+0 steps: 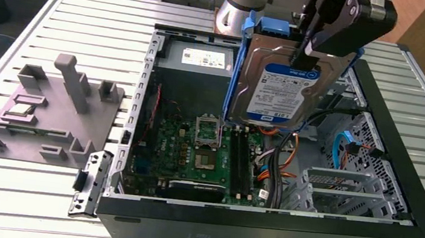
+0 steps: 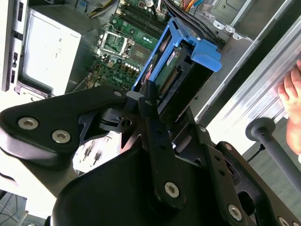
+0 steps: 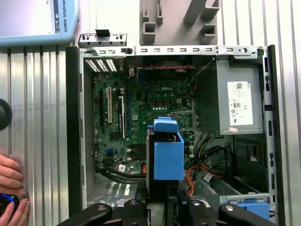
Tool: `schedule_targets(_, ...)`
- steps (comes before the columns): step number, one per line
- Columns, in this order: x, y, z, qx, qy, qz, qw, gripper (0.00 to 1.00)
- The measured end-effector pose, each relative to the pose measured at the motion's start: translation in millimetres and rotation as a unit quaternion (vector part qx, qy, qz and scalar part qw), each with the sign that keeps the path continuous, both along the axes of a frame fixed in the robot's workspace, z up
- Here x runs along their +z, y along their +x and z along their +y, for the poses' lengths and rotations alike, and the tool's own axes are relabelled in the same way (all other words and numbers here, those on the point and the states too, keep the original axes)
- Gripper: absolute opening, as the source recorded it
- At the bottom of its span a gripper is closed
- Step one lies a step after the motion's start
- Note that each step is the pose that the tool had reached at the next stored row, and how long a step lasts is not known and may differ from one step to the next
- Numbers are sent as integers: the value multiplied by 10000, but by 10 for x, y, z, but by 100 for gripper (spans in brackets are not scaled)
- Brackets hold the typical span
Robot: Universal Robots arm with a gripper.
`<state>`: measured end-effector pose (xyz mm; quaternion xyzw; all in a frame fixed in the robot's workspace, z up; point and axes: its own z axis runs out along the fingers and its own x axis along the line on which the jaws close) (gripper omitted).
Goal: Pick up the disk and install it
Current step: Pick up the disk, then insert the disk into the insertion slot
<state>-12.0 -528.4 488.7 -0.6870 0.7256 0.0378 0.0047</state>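
Disk (image 1: 285, 94) hangs on edge in the air over the open computer case (image 1: 399, 184), its label facing the exterior camera and its blue rails down either side. The pincer (image 1: 311, 57) is clamped on its upper end, so all of the drive's weight hangs below the grip.

From where I stand, that is the worry. With such a hold at one end, the drive could pivot or slide between the fingers, and it would drop straight onto the motherboard (image 1: 192, 153) under it.

In the first wrist view the disk sits above the right edge of the board, not far from the metal drive cage (image 1: 349, 193) by the case wall. Orange and black cables (image 1: 292, 159) lie loose between the two. I reckon a low corner or a rail could catch them and twist the drive askew.

A person's hand (image 3: 11, 181) rests on the slatted bench (image 1: 15, 204) just beside the case, close enough to be clipped if the arm swung wide.
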Motion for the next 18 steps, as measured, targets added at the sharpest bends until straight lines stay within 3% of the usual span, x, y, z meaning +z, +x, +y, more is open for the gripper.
schedule_targets(14, 0, 9, -264, 0, 0, 0, 10000, 35)
schedule_targets(18, 0, 10, -284, 0, 0, 0, 10000, 35)
